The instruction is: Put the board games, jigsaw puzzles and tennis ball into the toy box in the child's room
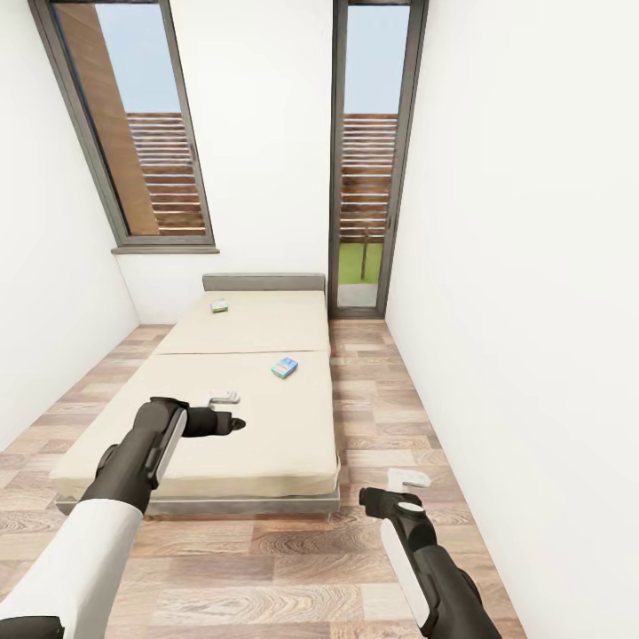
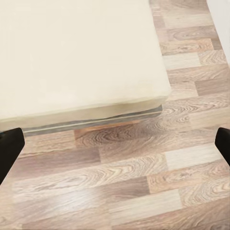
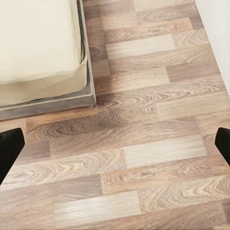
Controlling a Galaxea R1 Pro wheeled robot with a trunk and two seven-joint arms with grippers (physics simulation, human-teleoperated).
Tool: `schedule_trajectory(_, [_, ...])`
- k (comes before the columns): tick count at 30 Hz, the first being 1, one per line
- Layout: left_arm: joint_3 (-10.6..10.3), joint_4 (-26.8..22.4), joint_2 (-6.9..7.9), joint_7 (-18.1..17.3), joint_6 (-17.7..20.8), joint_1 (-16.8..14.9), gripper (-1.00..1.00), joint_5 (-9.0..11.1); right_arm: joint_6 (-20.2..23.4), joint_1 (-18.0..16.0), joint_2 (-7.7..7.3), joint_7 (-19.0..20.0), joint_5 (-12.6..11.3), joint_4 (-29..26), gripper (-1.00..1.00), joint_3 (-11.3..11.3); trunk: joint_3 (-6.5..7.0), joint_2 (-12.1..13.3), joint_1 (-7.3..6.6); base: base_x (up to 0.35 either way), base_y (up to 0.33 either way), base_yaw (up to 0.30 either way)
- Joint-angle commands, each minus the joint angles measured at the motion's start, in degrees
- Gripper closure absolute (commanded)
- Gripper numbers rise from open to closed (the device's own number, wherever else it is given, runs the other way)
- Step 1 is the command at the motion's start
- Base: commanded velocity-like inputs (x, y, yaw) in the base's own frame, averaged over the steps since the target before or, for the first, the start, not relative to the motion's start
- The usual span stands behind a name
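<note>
Head view looks down a narrow room with a wood-plank floor [image 1: 390, 390] and white walls. Nearest, the right arm reaches forward over the floor beside the bed's foot corner, and the right tool [image 1: 406, 484] hangs there above the planks. In the right wrist view its two dark fingertips [image 3: 9, 148] stand at opposite edges of the picture, spread wide and released, with bare floor between them and the bed's grey frame corner off to one side. The left arm stretches out over the foot end of the bed [image 1: 240, 426], and the left tool [image 1: 226, 404] hovers over the beige mattress near its left half. The left wrist view shows its fingertips [image 2: 9, 146] likewise far apart and released, nothing between them but floor planks, with the mattress edge and frame beyond.

Further along the bed, a pale blue board game [image 1: 284, 366] lies flat on the mattress towards its right side, about midway up the length, just short of a seam across the mattress. It is well apart from both tools. Further still, a second board game [image 1: 218, 305], small and pale green-white at this range, lies near the low grey headboard [image 1: 264, 282], left of centre.

Behind the headboard is the white end wall, with a tall window [image 1: 133, 133] at the left and a narrow glass door [image 1: 368, 160] at the right, slatted fencing showing through both.
</note>
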Motion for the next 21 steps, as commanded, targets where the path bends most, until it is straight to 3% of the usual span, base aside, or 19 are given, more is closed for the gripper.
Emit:
schedule_trajectory(1, [0.17, -0.07, -0.02, -0.54, 0.16, -0.05, -1.0, -0.58, 0.1, -0.06, 0.0, -0.55, -0.6, -0.04, -1.0, 0.09, -0.13, -0.13, 0.04, 0.0, 0.0, 0.0])
schedule_trajectory(21, [0.18, -0.05, -0.25, -0.42, -0.24, -0.06, -1.0, -0.31, -1.86, -0.06, 0.0, -0.46, -1.21, 0.33, -1.0, 0.12, -0.13, -0.13, 0.04, 0.0, 0.0, 0.0])
